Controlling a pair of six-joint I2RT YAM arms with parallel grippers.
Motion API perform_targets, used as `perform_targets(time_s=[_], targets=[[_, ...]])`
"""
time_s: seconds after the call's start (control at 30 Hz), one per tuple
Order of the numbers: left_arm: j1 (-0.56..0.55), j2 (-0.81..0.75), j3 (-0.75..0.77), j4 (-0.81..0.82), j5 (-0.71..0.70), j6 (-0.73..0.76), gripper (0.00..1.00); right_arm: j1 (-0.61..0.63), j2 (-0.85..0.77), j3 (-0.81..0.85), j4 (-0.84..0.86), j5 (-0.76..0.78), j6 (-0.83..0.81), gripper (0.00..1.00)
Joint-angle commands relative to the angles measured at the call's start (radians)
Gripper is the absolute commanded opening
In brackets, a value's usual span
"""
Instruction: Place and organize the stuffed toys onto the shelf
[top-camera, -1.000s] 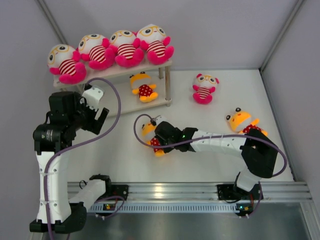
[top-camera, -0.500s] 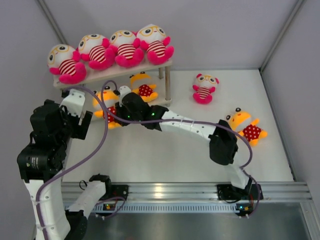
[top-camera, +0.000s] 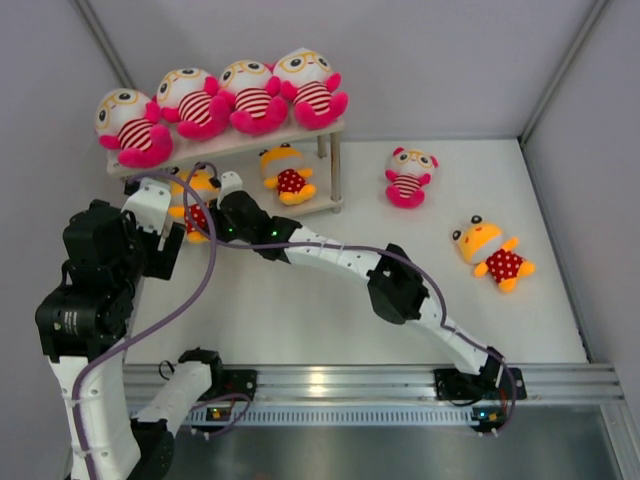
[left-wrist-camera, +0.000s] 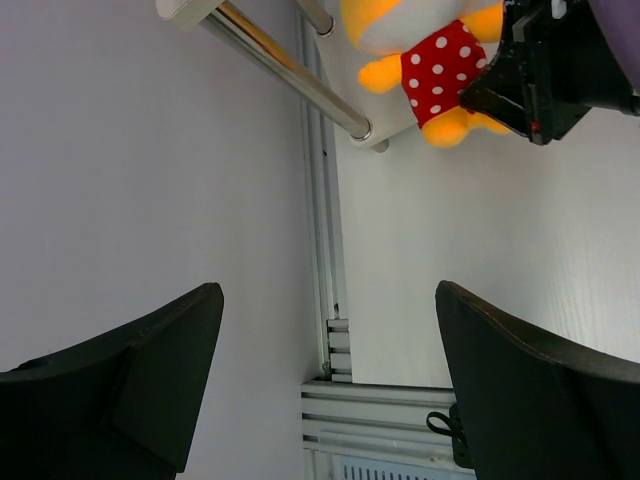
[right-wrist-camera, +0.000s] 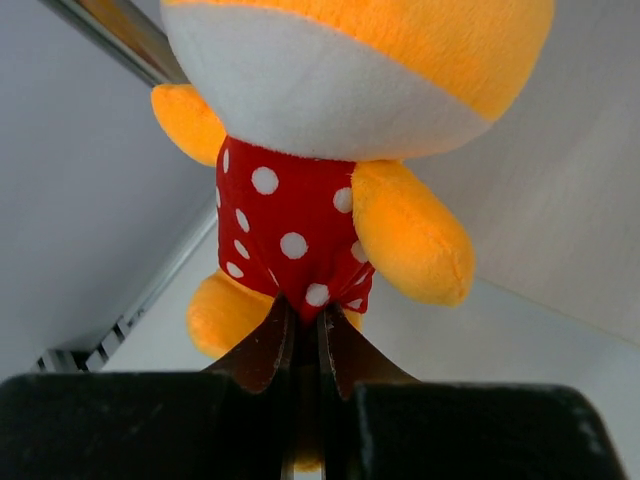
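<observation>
My right gripper (top-camera: 208, 216) is shut on an orange plush in a red polka-dot outfit (top-camera: 193, 203), pinching its outfit (right-wrist-camera: 285, 240), and holds it at the left end of the shelf's lower board (top-camera: 262, 212). It also shows in the left wrist view (left-wrist-camera: 425, 50). Another orange plush (top-camera: 285, 172) sits on the lower board to the right. Several striped pink-limbed plush (top-camera: 220, 100) sit on the top board. One striped plush (top-camera: 409, 176) and one orange plush (top-camera: 490, 250) lie on the table at right. My left gripper (top-camera: 170, 240) is open and empty left of the shelf.
A silver shelf leg (left-wrist-camera: 285, 75) stands above my left fingers in the left wrist view. The grey enclosure wall (top-camera: 40, 150) is close on the left. An aluminium rail (top-camera: 380, 380) runs along the near edge.
My right arm has carried the orange plush from the table's middle up and left to the shelf's lower left end. My left arm has drawn back up and left.
</observation>
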Motion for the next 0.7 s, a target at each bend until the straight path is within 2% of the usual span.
perform_targets(time_s=[0.0, 0.17, 0.27, 0.43, 0.53, 0.57, 0.67], targets=[[-0.007, 0.001, 0.007, 0.007, -0.006, -0.010, 0.93, 0.005, 0.072, 0.116, 0.125, 0.005, 0.041, 0.02], [-0.012, 0.000, -0.003, 0.004, -0.006, -0.006, 0.93, -0.023, 0.137, 0.172, 0.211, -0.003, 0.060, 0.12], [-0.013, -0.002, -0.012, 0.004, -0.001, -0.004, 0.93, -0.029, 0.178, 0.237, 0.217, -0.004, 0.052, 0.15], [-0.013, 0.001, -0.010, 0.004, 0.008, -0.004, 0.93, -0.031, 0.204, 0.240, 0.223, -0.018, 0.060, 0.20], [-0.015, 0.001, -0.009, 0.006, 0.008, -0.004, 0.93, -0.035, 0.221, 0.239, 0.220, -0.018, 0.057, 0.28], [-0.013, 0.000, -0.010, 0.006, 0.008, -0.004, 0.93, -0.037, 0.224, 0.236, 0.220, -0.017, 0.066, 0.35], [-0.013, -0.002, -0.012, 0.006, 0.006, -0.003, 0.93, -0.049, 0.226, 0.234, 0.206, -0.012, 0.084, 0.45]])
